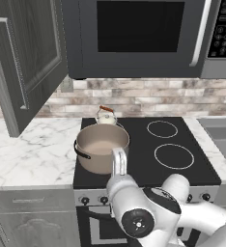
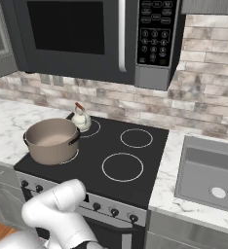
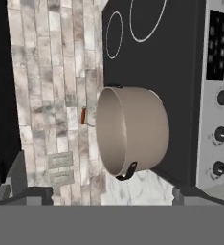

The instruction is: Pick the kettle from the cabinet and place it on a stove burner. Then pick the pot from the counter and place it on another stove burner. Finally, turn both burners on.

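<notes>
The wide, deep taupe-brown pot [image 1: 102, 147] with its black loop side handles sits on the front left burner of the glossy black glass cooktop [image 1: 144, 169], and right behind it the small round cream-white kettle [image 1: 106, 116] with the reddish-brown bar on its arched handle stands on the back left burner. So both vessels are on the stove, and by my reading what's left is the burners.

That makes the row of small dark control knobs [image 3: 221, 134] on the stove's grey front panel the thing to watch. In the hand view they run along the right side, past the pot's wall, while the pot [image 3: 133, 130] lies straight ahead of the gripper [image 3: 113, 194]. The knobs sit off to one side of the hand's line, not ahead of it, and their row runs along the stove's front edge, below the pot.

The gripper's two dark fingertips [image 3: 37, 194] stand spread wide apart with nothing between them: an empty hand, clear of the pot.

In the left base view the white arm [image 1: 119, 164] rises just in front of the pot, above the knob panel [image 1: 93, 198].
</notes>
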{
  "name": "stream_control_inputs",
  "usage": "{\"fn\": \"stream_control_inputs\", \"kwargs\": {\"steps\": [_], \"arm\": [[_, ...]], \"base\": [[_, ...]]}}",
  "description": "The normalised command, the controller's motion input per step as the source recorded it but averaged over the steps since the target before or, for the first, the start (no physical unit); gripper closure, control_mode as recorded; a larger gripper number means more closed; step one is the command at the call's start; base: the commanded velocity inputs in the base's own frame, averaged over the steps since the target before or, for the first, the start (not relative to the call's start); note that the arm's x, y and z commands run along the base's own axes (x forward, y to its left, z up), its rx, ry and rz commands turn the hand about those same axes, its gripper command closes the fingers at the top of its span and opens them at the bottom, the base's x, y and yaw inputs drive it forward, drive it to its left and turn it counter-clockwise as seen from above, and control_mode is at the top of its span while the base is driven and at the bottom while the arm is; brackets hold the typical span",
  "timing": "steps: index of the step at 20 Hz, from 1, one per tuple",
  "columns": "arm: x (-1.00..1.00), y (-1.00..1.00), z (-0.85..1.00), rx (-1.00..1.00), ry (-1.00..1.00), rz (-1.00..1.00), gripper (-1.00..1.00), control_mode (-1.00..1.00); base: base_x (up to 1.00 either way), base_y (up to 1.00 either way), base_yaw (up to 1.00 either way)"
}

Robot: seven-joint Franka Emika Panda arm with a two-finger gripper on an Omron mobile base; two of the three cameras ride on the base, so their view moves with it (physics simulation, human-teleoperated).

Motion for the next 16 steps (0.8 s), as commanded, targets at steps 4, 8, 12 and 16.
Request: {"fn": "stream_control_inputs", "kwargs": {"steps": [4,8,12,16], "arm": [[-0.23,0.04,0.0,-0.24,0.0,-0.07,-1.0,-1.0],[-0.18,0.01,0.0,-0.27,0.0,-0.09,-1.0,-1.0],[-0.16,0.0,0.0,-0.3,0.0,-0.08,-1.0,-1.0],[-0.16,0.0,0.0,-0.32,-0.02,-0.04,-1.0,-1.0]], "base": [[0.0,0.0,0.0],[0.0,0.0,0.0],[0.0,0.0,0.0],[0.0,0.0,0.0]]}}
